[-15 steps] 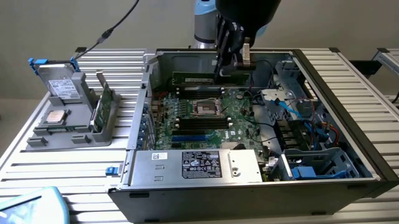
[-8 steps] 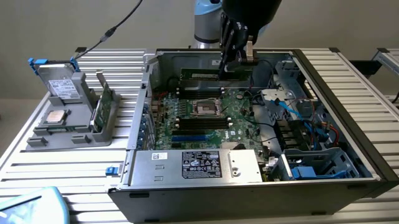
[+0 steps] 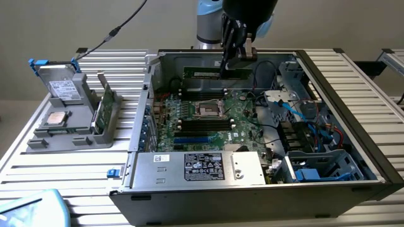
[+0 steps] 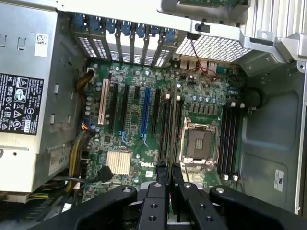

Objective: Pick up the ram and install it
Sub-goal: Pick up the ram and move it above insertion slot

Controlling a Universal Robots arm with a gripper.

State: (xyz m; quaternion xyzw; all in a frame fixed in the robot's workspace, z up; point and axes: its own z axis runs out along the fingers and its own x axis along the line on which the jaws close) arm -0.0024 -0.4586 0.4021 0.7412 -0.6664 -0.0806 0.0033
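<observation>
The ram [image 3: 203, 73], a long green stick, hangs level above the back of the motherboard [image 3: 189, 118] inside the open computer case [image 3: 353, 109]. My gripper [image 3: 233, 64] is shut on the stick near its middle. In the wrist view the fingers [image 4: 154, 201] pinch the ram [image 4: 169, 129], seen edge-on, running over the black memory slots [image 4: 163, 115] beside the empty processor socket [image 4: 198, 143]. More black slots [image 4: 228, 141] lie on the socket's other side.
A grey tray [image 3: 63, 135] at the exterior view's left holds a square silver processor chip [image 3: 57, 118], a silver drive box with blue tabs [image 3: 62, 87] and another green board [image 3: 104, 106] standing on edge. The power supply [image 3: 198, 166], cables [image 3: 303, 118] and a drive cage [image 3: 322, 165] crowd the case.
</observation>
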